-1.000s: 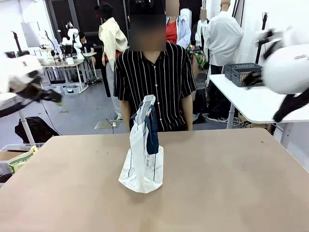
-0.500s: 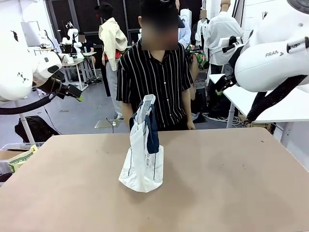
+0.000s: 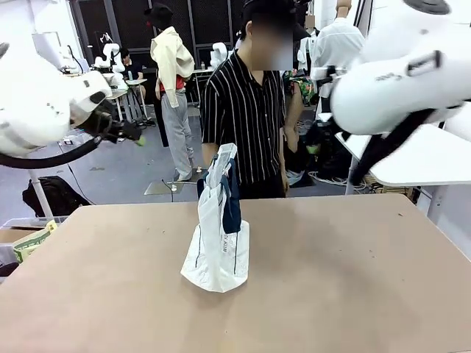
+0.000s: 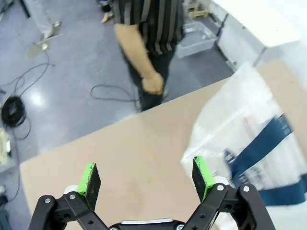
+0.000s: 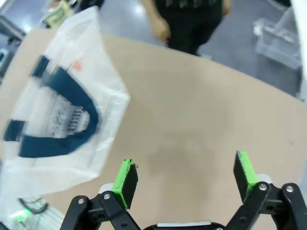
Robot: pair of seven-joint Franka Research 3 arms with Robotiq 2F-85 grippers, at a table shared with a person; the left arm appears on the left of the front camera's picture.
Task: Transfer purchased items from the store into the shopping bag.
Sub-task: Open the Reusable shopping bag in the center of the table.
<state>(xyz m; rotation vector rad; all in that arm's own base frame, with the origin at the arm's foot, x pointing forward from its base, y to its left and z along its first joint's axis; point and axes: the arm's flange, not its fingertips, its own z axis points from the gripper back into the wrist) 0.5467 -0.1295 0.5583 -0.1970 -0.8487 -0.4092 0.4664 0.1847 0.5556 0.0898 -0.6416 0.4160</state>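
The shopping bag (image 3: 218, 235), translucent white with navy handles, stands upright in the middle of the brown table (image 3: 346, 279). My left gripper (image 3: 131, 134) hangs high at the left, well above and away from the bag, and is open. The left wrist view shows its jaws (image 4: 145, 175) wide apart and empty, with the bag (image 4: 249, 129) to the right. The right arm (image 3: 397, 81) is raised at the upper right. My right gripper (image 5: 184, 170) is open and empty over bare table, the bag (image 5: 62, 110) lying off to its left. The store and the purchased items are out of view.
A person in a striped shirt (image 3: 246, 118) stands at the far edge, arms down, one hand (image 4: 153, 85) near the table edge. A white side table (image 3: 419, 158) is at the back right. A black bag (image 3: 51, 195) lies on the floor at left.
Both arms have swung in from the picture's sides toward the middle, staying high. The person has stepped to the right. The shopping bag has not moved.
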